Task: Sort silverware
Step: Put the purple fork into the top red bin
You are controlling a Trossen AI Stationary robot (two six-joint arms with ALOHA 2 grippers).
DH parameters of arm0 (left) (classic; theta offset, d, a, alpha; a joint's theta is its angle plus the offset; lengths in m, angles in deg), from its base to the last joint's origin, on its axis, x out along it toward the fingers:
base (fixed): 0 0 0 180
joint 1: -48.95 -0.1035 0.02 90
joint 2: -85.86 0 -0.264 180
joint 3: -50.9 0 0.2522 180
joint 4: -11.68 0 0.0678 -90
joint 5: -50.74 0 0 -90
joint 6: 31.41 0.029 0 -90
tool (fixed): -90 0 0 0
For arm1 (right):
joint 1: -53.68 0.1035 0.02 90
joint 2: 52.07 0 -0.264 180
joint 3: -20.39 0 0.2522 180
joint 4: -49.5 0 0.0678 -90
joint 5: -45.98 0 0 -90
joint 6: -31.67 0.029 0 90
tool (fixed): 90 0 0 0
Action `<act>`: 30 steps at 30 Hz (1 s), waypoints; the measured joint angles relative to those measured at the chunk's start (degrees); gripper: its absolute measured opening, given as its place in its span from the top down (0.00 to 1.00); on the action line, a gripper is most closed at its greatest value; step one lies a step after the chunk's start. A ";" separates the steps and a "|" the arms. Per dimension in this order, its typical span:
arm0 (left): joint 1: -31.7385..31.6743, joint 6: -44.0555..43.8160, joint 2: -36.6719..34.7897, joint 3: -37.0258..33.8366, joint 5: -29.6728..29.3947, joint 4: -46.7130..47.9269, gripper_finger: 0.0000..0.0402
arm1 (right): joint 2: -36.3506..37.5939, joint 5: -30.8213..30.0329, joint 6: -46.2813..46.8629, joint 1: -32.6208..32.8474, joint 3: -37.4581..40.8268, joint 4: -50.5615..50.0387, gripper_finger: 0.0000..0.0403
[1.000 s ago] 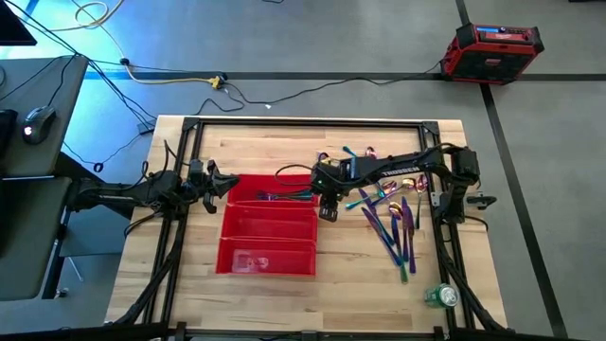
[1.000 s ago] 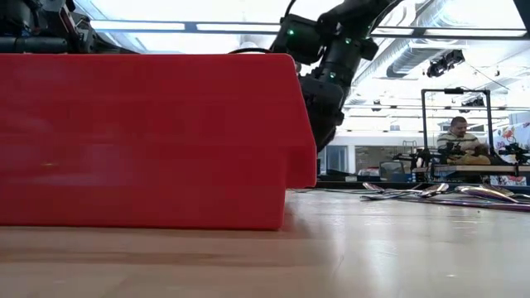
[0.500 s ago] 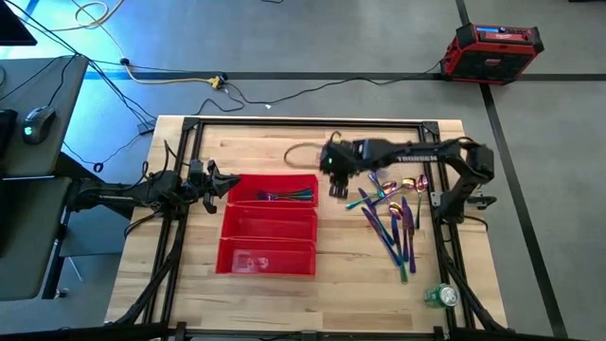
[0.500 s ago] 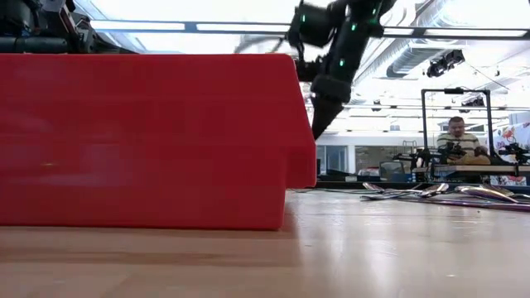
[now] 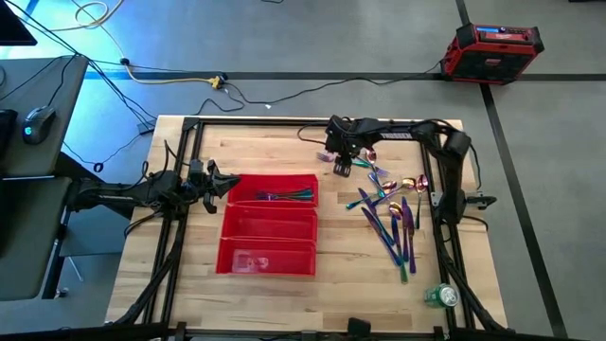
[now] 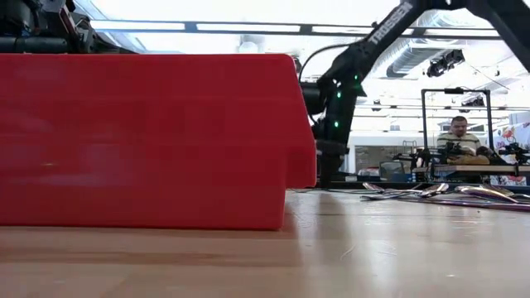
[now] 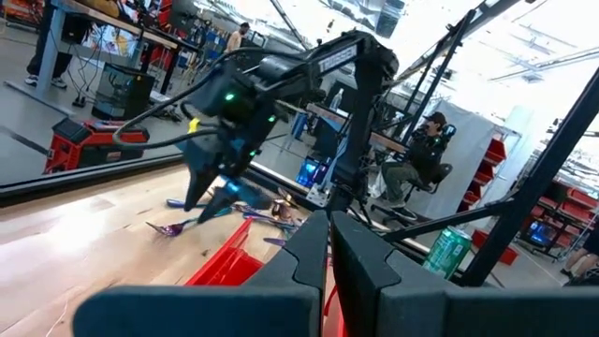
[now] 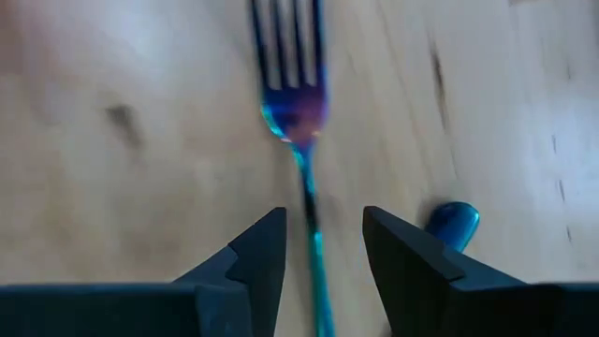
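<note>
Blue-purple fork (image 8: 298, 122) lies flat on the tabletop (image 5: 275, 289) w/ its handle running between the right gripper (image 8: 322, 245)'s open fingers, just off the red tray's corner. Risk imo: thin handle, fingers could skid off. Left gripper (image 5: 224, 182) closed, empty, by the tray.

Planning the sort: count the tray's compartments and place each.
3, in a row in the tray, as the high view shows them: top one, holding silverware; middle one; bottom one. None seems hidden.

One red tray (image 5: 268, 230) (three compartments), two arms, a dozen-odd silverware pieces (image 5: 391, 214), one green can (image 5: 439, 296)
</note>
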 joint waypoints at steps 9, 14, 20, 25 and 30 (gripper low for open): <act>0.00 0.44 -0.02 0.00 -0.08 0.15 1.00 | -1.87 0.84 0.19 -0.73 -0.22 0.50 0.89; 0.00 0.41 -0.01 0.00 -0.06 0.15 1.00 | -0.15 -0.31 4.19 -0.73 0.06 -0.18 0.99; 0.00 0.39 0.01 0.00 -0.06 0.20 1.00 | 8.53 -0.86 7.80 0.69 0.04 -1.03 1.00; 0.02 0.39 0.01 0.00 -0.57 0.10 1.00 | 14.83 0.65 10.84 6.91 -0.11 1.53 1.00; 0.00 0.50 0.01 0.00 -1.74 -0.16 1.00 | 15.04 2.62 13.19 16.25 -5.64 4.08 1.00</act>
